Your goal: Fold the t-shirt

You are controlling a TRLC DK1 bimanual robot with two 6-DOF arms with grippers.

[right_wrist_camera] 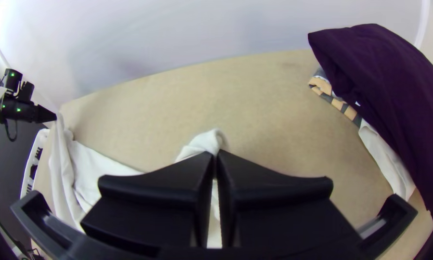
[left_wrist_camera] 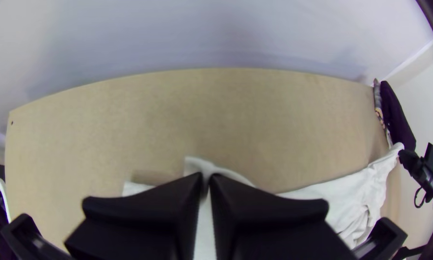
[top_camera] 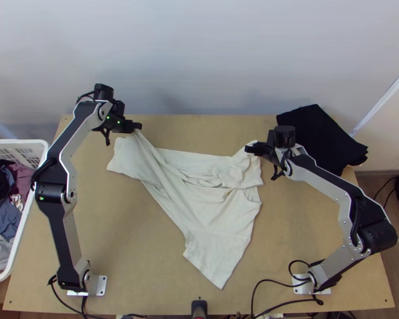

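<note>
One light wooden worktop (top_camera: 114,228) carries the whitish t-shirt (top_camera: 215,212), which we find lying unevenly spread, creased and bunched across its middle. Beside the worktop's left edge we log a white basket (top_camera: 18,142) of mixed clothes; at its far right corner, a dark cloth pile (top_camera: 319,138). Left pincer (top_camera: 138,126): closed, nipping a raised peak of cloth, probably near a hem. Right pincer (top_camera: 249,149): closed, pinching the t-shirt's far right part.
</note>
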